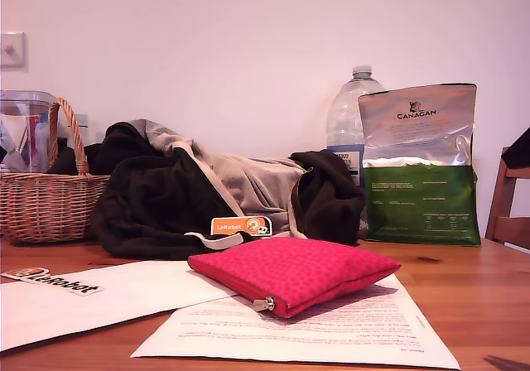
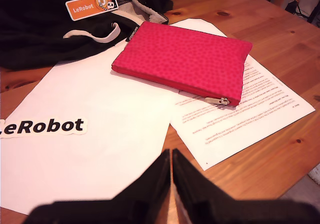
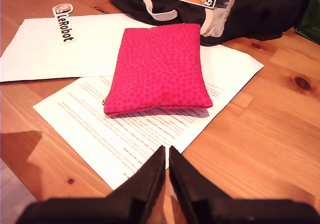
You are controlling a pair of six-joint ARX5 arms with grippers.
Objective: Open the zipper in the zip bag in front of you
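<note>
You are at the start: the zip bag (image 1: 294, 272) lies flat and shut on a printed sheet (image 1: 331, 330) on the desk (image 1: 472, 288), a little right of centre in the exterior view and just in front of the dark clothing pile (image 1: 157, 205), and neither tool touches it. My first tool (image 2: 171, 156) hangs well short of the bag with its jaws pressed together and nothing between them; my second tool (image 3: 166, 151) is likewise closed and empty, looking at the bag's short end. The zipper (image 2: 170, 83) runs along the bag's near long edge, with the silver pull tab (image 2: 220, 101) lying at the corner nearest the exterior view's camera. To do this well, you would likely part the first tool's jaws, come down on the tab and nip it squarely, while the second tool pins the far end of the bag so that it does not slide on the paper; then draw the tab straight along the track. As for containers, the wicker basket (image 1: 50, 205) at the exterior view's far left holds something clear that I cannot make out, and the green-and-silver food bag (image 1: 420, 164) and water bottle (image 1: 349, 118) stand sealed at the far right
</note>
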